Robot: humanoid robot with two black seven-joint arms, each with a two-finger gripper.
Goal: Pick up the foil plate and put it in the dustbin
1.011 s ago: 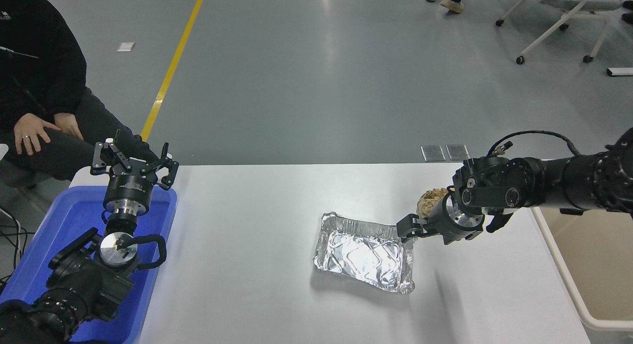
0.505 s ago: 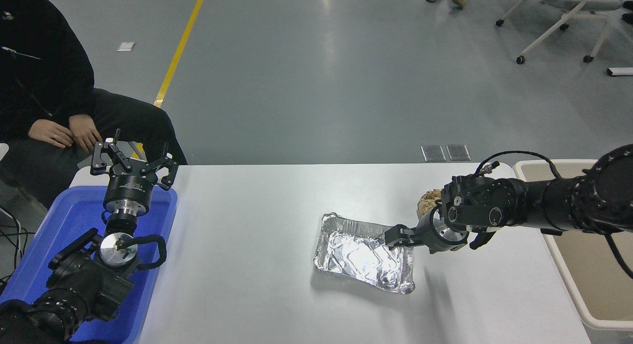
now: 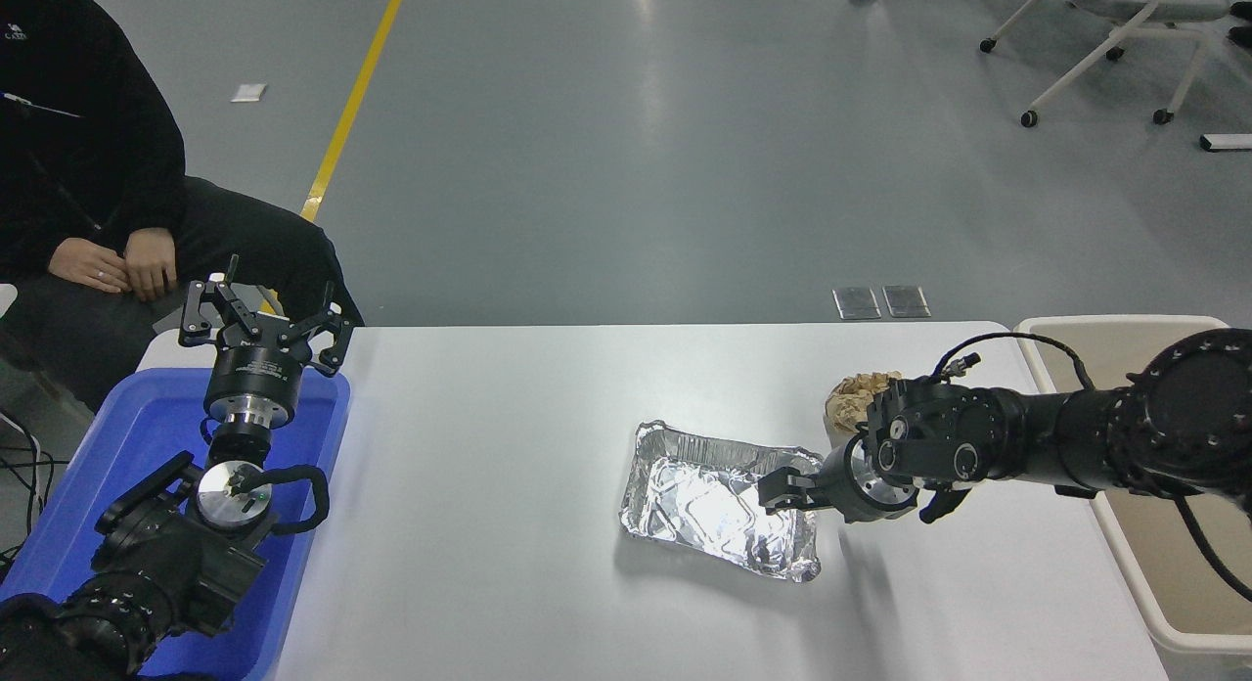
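The foil plate lies open side up on the white table, right of the middle. My right gripper reaches in from the right and sits at the plate's right end, over its rim and inner wall. It is open. The beige dustbin stands off the table's right edge, partly hidden by my right arm. My left gripper is parked open at the lower left.
A blue plastic bin sits under my left arm at the table's left end. A crumpled tan paper wad lies just behind my right wrist. A seated person is at the far left; an office chair stands far back right.
My right gripper has moved left and toward the camera, from the plate's far right corner to over its right end. The plate has not moved. The person's hands shifted.
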